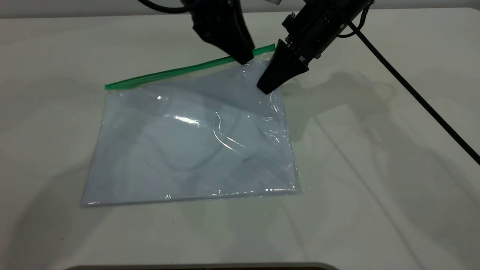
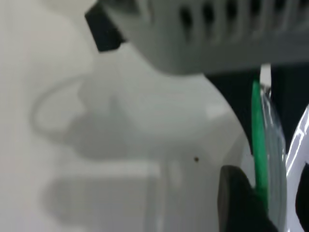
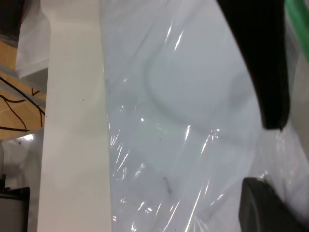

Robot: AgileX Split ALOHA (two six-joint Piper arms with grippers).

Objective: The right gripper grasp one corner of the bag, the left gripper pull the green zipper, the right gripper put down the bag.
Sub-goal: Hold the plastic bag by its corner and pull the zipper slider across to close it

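Bag [image 1: 187, 150] lies flat on the worktop [image 1: 393, 187], its far right corner lifted. Your right hand [image 1: 267, 89] holds that raised corner by the clear plastic below the green zipper [image 1: 168, 73]. Your left hand [image 1: 245, 60] sits on the strip near that end; it is partly open. Judged step: the zipper pull. Next, keep the corner pinned and draw along the strip.
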